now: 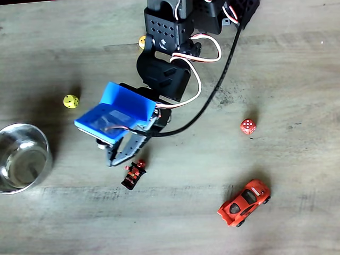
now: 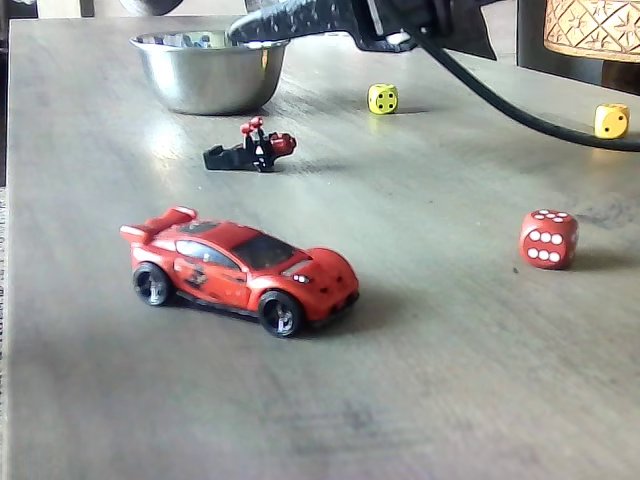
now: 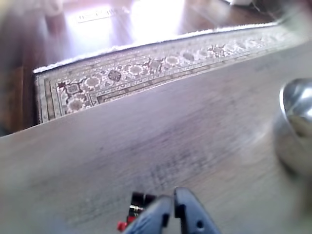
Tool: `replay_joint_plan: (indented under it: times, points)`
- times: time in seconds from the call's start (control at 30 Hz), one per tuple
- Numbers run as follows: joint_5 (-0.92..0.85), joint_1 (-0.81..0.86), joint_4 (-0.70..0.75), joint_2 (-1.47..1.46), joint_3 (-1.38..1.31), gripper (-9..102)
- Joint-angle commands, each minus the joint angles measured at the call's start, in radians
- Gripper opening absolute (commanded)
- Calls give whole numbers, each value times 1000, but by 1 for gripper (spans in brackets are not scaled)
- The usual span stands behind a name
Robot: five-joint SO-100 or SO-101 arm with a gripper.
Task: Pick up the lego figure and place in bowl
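- The lego figure [image 1: 135, 173] is not picked up yet. It lies on its side on the table [image 1: 297, 74], with the black base toward the lower left in the fixed view from above.
- My hand [image 1: 118, 158] is above the table, just beside the figure, a little up and to the left of it in that view. In the low fixed view the figure [image 2: 251, 148] lies free, and nothing touches it.
- In the wrist view my two fingertips [image 3: 187, 213] are almost together, with only a thin gap between them. They hold nothing. The figure [image 3: 136, 208] shows just to the left of them, not between them.
- The bowl [image 1: 22, 158] stands at the left edge of the fixed view from above, well apart from the figure. I see only reflections inside it, so I judge it is empty.
- So, as I judge it, no part of the task is finished. I am only in the approach.
- What is left: to open my hand, to bring it around the figure, to close on it, to lift it, to carry it over to the bowl and to let it go there.
- The red toy car [image 1: 244, 202], the red die [image 1: 247, 126] and the yellow die [image 1: 70, 101] are apart from my way. A second yellow die [image 2: 611, 121] stands farther off.
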Motion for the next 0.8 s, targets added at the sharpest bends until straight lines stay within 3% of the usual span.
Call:
replay_joint_plan:
  times: [0.0, 0.27, 0.77]
  points:
    - [-6, 8, -23, 0, -14, 6]
    - [-6, 38, -25, -43, -6, 23]
    - [-6, 49, -28, -124, -25, 29]
